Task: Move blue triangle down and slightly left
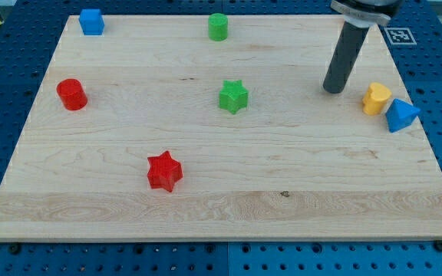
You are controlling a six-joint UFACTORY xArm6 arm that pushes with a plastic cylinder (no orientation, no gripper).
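The blue triangle (401,115) lies near the board's right edge, touching the yellow block (376,98) on its upper left. My tip (333,89) rests on the board to the left of the yellow block, a short gap away, and up-left of the blue triangle. It touches no block.
A wooden board (221,215) on a blue pegboard table. A blue cube (91,21) at top left, a green cylinder (218,27) at top centre, a red cylinder (72,93) at left, a green star (234,96) in the middle, a red star (164,171) at lower left.
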